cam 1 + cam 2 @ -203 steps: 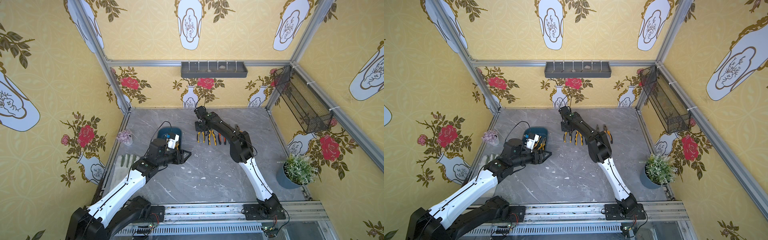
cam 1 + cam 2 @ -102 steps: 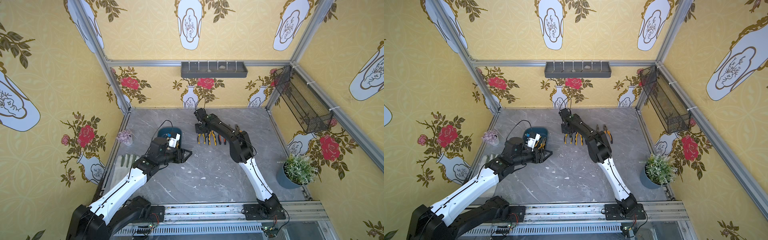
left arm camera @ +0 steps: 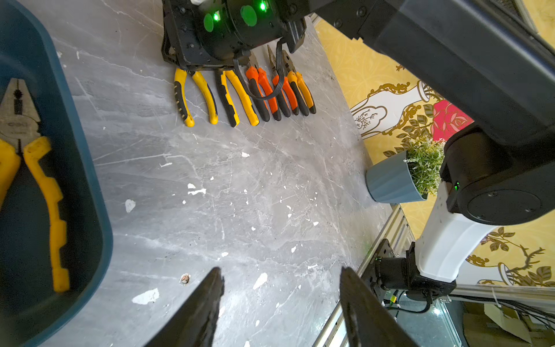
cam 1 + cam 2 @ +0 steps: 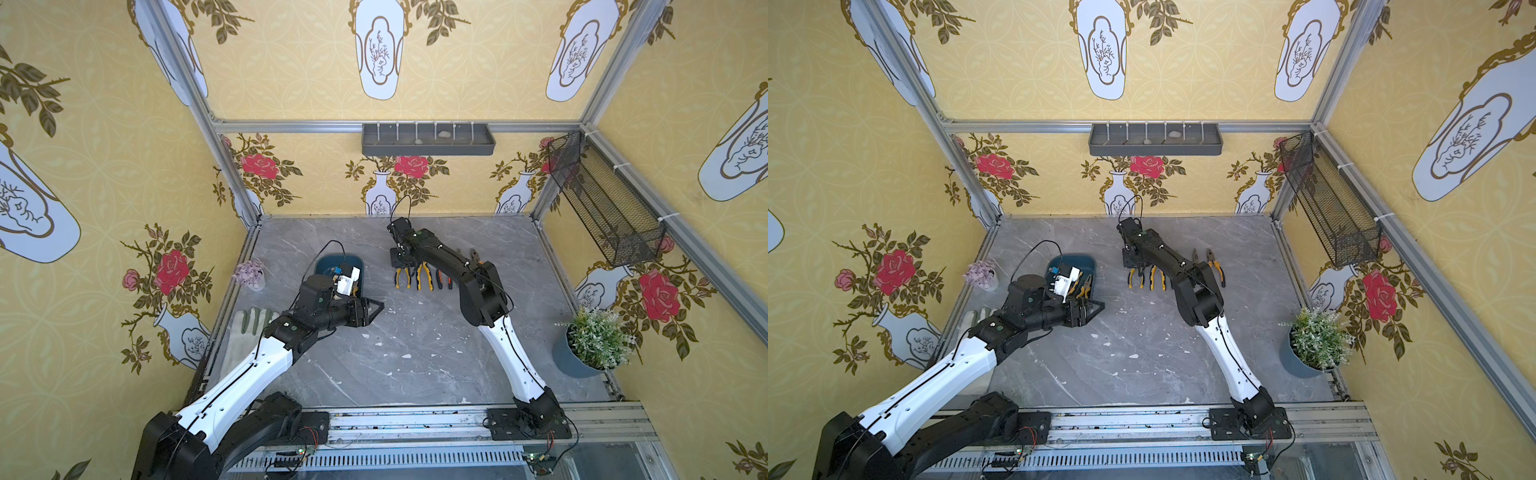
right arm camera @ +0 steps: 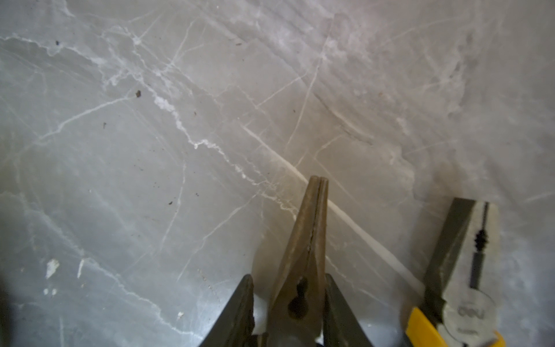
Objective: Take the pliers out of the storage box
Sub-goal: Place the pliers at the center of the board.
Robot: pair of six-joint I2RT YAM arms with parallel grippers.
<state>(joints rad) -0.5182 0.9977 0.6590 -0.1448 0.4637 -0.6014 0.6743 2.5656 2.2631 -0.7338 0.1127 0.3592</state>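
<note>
Marble tabletop (image 4: 415,353), right arm (image 4: 451,259) covering pliers (image 4: 424,277), plant (image 4: 596,343)

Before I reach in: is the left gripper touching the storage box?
Apart. The left wrist view shows bare table between the left gripper and the storage box.

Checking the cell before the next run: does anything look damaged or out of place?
White flecks dot the table mid-surface, like chipped coating. A glove lies at its edge beside the left arm. The pliers lie in a neat row.
</note>
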